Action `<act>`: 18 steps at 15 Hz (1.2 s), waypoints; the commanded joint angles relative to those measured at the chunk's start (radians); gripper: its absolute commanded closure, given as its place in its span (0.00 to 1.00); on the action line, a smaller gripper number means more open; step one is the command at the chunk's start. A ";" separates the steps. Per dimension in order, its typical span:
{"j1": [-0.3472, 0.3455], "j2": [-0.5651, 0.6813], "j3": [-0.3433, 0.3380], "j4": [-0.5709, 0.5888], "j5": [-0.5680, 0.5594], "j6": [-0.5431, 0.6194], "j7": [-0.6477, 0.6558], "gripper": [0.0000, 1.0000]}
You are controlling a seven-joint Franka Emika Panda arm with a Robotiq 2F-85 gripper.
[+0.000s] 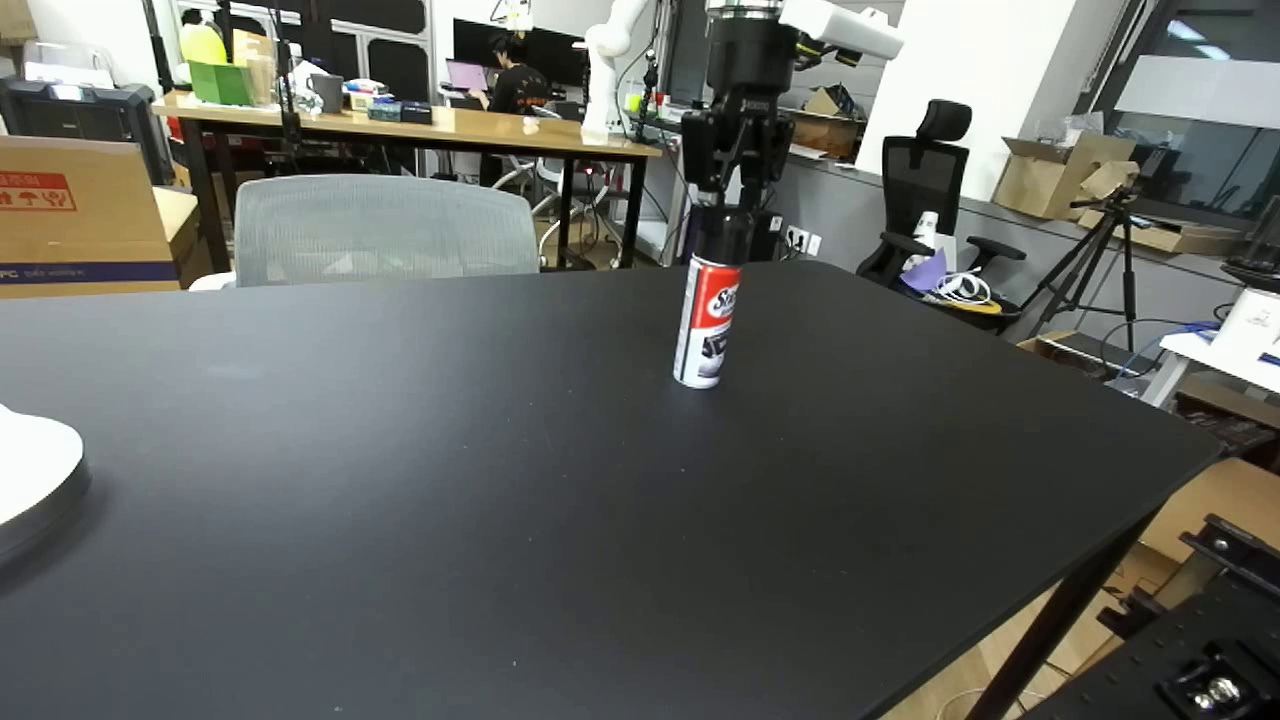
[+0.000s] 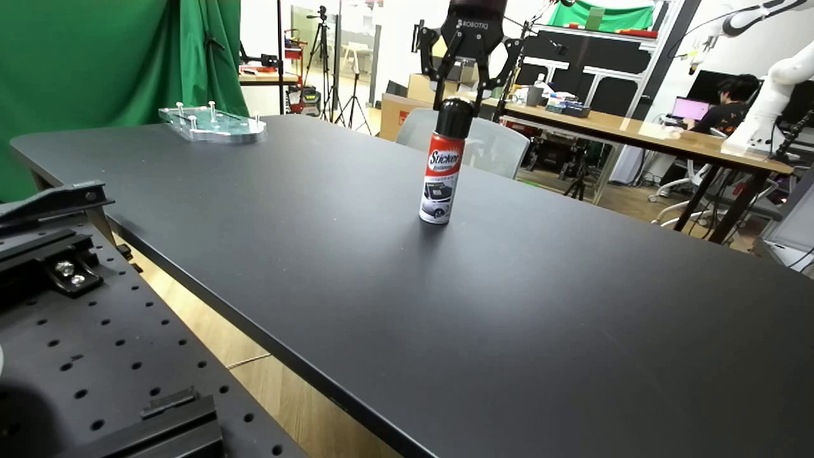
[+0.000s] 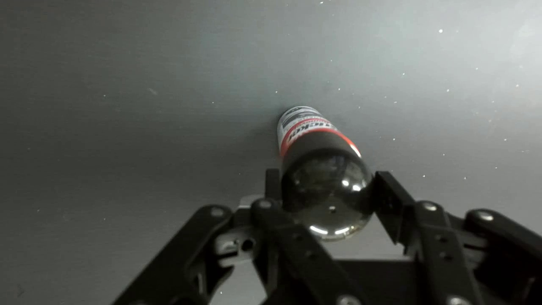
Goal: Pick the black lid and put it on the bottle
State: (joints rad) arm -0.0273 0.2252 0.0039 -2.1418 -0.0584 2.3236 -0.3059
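Note:
The bottle [image 1: 708,320] stands on the dark table, white with a red label, and also shows in an exterior view [image 2: 440,178]. The black lid [image 1: 722,237] sits on top of it, in line with the bottle, also in an exterior view [image 2: 453,117]. In the wrist view the lid's shiny dome [image 3: 328,190] hides much of the bottle [image 3: 305,125]. My gripper [image 2: 458,100] comes down from above, also in an exterior view [image 1: 729,195]. In the wrist view its fingers [image 3: 327,182] press against both sides of the lid. Whether the lid is fully seated cannot be told.
The dark table [image 1: 450,500] carries a clear plate with white pegs [image 2: 213,124] at its far end. A white rounded object [image 1: 35,470] is at the table's left edge. A grey chair [image 1: 385,230] stands behind, and a black perforated board [image 2: 127,369] lies beside the table.

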 commanded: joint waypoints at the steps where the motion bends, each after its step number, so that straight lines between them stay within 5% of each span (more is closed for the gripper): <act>1: -0.011 -0.023 0.007 -0.027 0.027 -0.003 -0.009 0.68; 18: -0.012 -0.028 0.010 -0.027 0.034 0.011 -0.007 0.68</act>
State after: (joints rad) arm -0.0351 0.2252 0.0063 -2.1427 -0.0376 2.3249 -0.3088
